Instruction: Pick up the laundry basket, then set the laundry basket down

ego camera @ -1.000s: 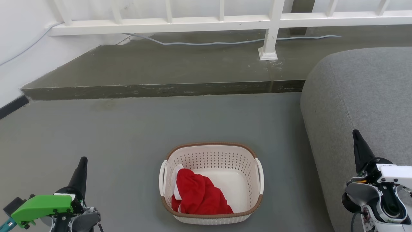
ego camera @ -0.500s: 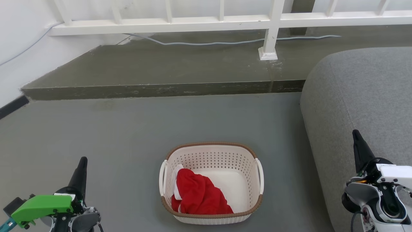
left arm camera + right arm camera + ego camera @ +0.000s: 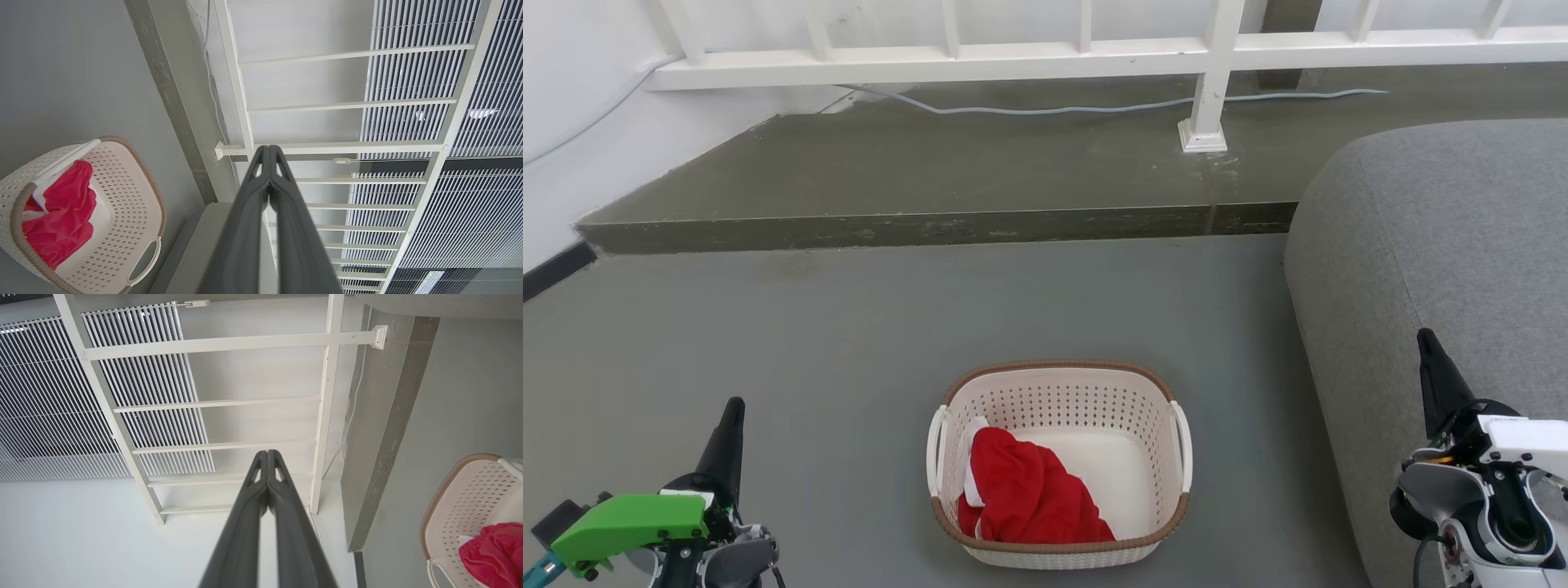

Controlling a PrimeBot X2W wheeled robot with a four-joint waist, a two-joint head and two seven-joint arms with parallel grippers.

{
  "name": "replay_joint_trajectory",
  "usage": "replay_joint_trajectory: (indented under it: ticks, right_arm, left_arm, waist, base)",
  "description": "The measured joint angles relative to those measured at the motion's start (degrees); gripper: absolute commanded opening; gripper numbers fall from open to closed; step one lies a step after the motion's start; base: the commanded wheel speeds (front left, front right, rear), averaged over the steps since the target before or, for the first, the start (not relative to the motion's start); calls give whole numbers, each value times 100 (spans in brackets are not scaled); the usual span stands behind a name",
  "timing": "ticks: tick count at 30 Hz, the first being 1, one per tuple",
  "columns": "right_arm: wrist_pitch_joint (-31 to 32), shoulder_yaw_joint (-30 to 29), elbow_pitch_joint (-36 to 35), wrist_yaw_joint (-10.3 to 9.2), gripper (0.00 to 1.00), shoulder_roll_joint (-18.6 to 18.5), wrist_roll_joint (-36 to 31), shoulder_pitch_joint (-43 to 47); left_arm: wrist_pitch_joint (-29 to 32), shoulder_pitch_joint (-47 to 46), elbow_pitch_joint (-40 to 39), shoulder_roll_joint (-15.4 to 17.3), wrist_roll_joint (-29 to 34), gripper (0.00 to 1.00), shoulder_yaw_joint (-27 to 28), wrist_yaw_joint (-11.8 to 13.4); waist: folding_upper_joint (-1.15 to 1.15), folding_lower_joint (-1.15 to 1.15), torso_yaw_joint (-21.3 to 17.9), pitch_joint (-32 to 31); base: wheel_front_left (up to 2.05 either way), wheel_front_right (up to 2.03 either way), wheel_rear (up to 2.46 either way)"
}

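Note:
The laundry basket stands on the grey floor at the lower middle of the head view, cream-white and perforated with a brown rim and two white side handles. A red cloth lies in its left half. My left gripper hangs shut at the lower left, well to the left of the basket and empty. My right gripper is shut at the lower right, in front of the sofa, also empty. The basket appears at the left of the left wrist view beside that shut gripper. At the right edge of the right wrist view the basket shows next to the shut gripper.
A grey sofa fills the right side, close to the basket's right handle. A raised concrete step runs across behind the basket, with a white railing and a cable on it. A white wall stands at the left.

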Motion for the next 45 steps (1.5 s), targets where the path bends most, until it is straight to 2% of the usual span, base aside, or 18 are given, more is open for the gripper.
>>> replay_joint_trajectory:
  ticks: [45]
  right_arm:
    - [18, -22, -9, 7, 0, 24, -29, 0]
  left_arm:
    - [0, 0, -2, -3, 0, 0, 7, 0]
  waist:
    - [0, 0, 0, 1]
  base:
    - [0, 0, 0]
